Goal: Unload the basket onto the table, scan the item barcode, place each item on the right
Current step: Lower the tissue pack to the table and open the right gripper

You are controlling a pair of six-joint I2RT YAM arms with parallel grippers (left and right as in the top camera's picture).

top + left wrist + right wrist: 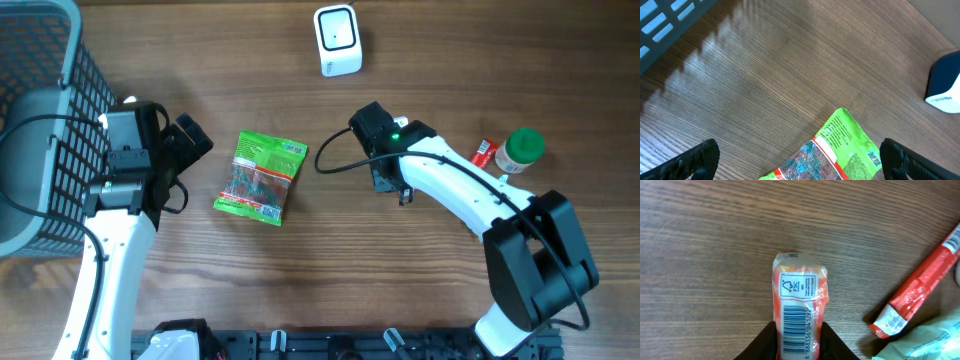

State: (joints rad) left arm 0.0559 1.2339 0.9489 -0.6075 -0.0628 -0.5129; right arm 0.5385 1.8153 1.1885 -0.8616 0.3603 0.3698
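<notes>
My right gripper (800, 342) is shut on a small orange-red packet (800, 287), barcode label facing the wrist camera, held just above the wood. In the overhead view the right gripper (386, 170) sits right of centre and hides that packet. The white barcode scanner (337, 40) stands at the far edge, up and left of it. A green snack bag (260, 177) lies flat left of centre. My left gripper (188, 165) stands wide open just left of it. In the left wrist view the bag (840, 150) lies between the open fingers (697, 157), untouched.
A grey mesh basket (40, 130) fills the left edge, beside the left arm. A red sachet (484, 153) and a green-lidded jar (520, 150) lie to the right; the sachet (920, 290) lies close beside the held packet. The scanner (945, 85) shows at the left wrist view's right edge.
</notes>
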